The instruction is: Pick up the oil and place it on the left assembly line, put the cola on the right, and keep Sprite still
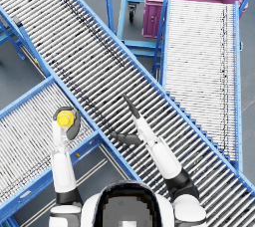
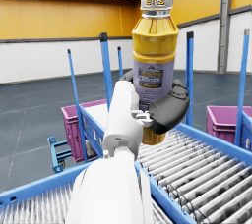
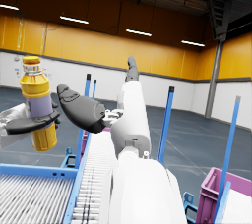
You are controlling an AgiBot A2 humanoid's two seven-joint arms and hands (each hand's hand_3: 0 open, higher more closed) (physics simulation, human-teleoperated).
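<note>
Head view, one oil bottle (image 1: 65, 118), left hand (image 1: 74, 126)

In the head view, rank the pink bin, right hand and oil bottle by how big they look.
1. pink bin
2. right hand
3. oil bottle, seen from above, so mostly its cap shows

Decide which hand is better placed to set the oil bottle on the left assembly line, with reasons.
Left. The left hand holds the oil bottle upright over the left assembly line. The right hand is empty, fingers spread, above the middle conveyor.
</note>
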